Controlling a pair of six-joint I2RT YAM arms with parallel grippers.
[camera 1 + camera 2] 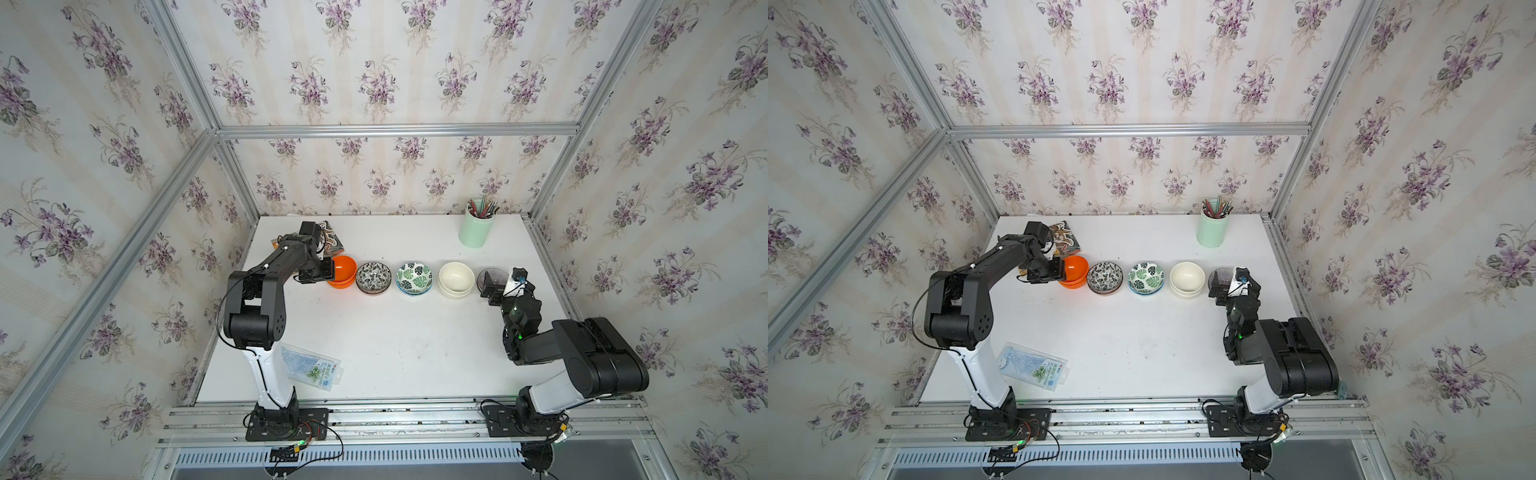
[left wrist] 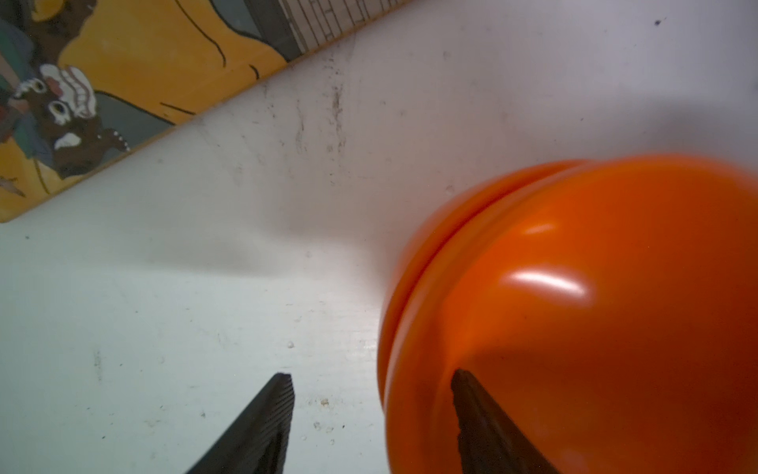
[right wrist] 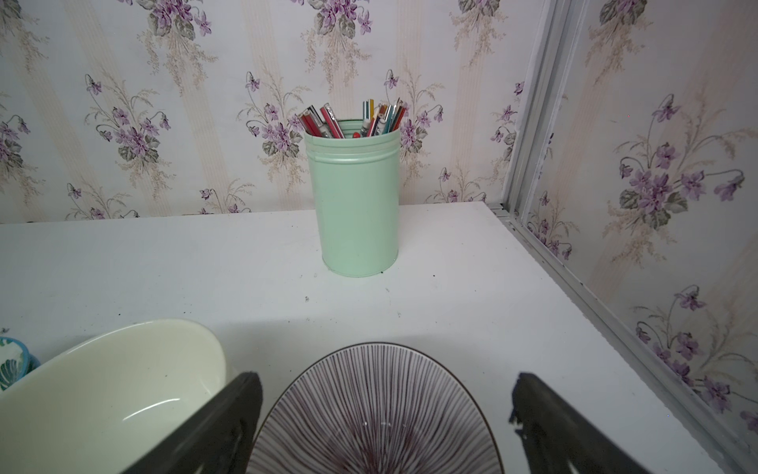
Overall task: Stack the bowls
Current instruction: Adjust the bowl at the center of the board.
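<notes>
Seemingly the orange pair is being finished: the upper orange bowl (image 1: 343, 268) sits nested in the lower orange bowl (image 1: 341, 285) at the 9 o'clock end of the row on the bench (image 1: 395, 353). The left pincer (image 2: 369, 374) stands open astride its rim, one finger inside, the other clear of the wall; the bowl lies at 3 o'clock from it. Next, I judge, comes squaring it or withdrawing. The right pincer (image 3: 385, 375) gapes wide over the purple bowl (image 3: 377, 418) at the 3 o'clock end.
</notes>
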